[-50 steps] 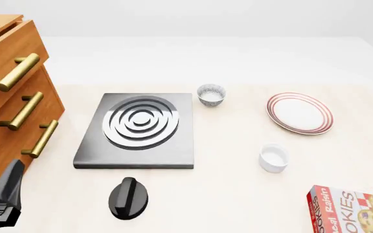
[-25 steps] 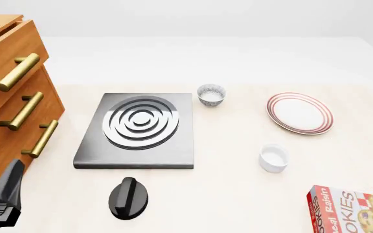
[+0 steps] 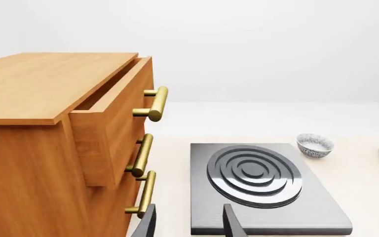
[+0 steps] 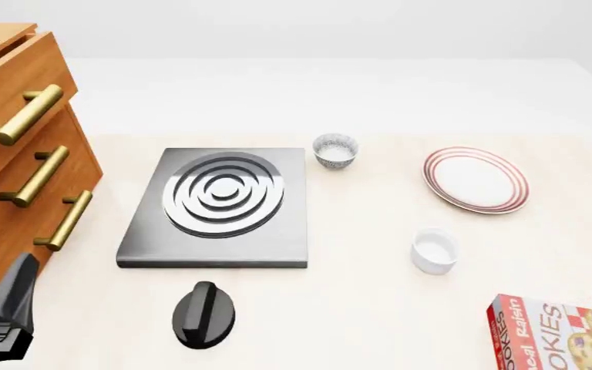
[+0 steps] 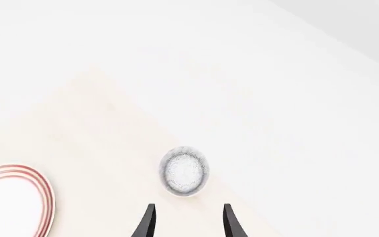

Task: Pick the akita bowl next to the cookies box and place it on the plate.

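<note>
In the right wrist view a speckled akita bowl (image 5: 184, 171) sits near the tabletop's edge, just ahead of my open right gripper (image 5: 188, 222) and apart from it. The red-ringed plate (image 5: 10, 197) lies off to one side there. The front view shows the plate (image 4: 476, 179) at right and the cookies box (image 4: 558, 333) cut off at the lower right corner. A like bowl (image 4: 335, 150) stands beside the stove. My left gripper (image 3: 189, 224) is open and empty, low at the front left (image 4: 6, 308). The right gripper is out of the front view.
A grey stove plate (image 4: 219, 206) with a ringed burner sits mid-table, a black knob (image 4: 203, 313) in front of it. A plain white cup (image 4: 433, 250) stands between plate and box. A wooden drawer cabinet (image 4: 18, 169) with brass handles fills the left, its top drawer slightly open.
</note>
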Controlling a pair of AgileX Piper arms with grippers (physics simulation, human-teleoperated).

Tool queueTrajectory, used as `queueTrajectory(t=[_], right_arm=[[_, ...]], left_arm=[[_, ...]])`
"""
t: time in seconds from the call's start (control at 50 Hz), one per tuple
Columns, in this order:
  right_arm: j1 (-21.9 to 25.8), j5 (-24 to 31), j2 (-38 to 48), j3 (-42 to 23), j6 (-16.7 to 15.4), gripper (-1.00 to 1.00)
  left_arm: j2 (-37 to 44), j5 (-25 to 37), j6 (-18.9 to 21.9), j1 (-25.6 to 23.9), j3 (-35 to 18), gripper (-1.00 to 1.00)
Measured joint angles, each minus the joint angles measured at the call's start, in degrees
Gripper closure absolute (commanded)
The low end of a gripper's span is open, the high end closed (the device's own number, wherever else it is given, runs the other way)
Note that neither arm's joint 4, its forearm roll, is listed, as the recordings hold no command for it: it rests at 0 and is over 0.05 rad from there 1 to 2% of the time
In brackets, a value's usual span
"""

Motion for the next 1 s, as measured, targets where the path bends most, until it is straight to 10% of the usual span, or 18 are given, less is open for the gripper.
queueTrajectory(t=[1.0], right_arm=[[-4.72,5.85,18.80,-17.50,0.05,-1.00]], left_arm=[[0.00,0.00,0.00,0.00,0.00,-1.00]])
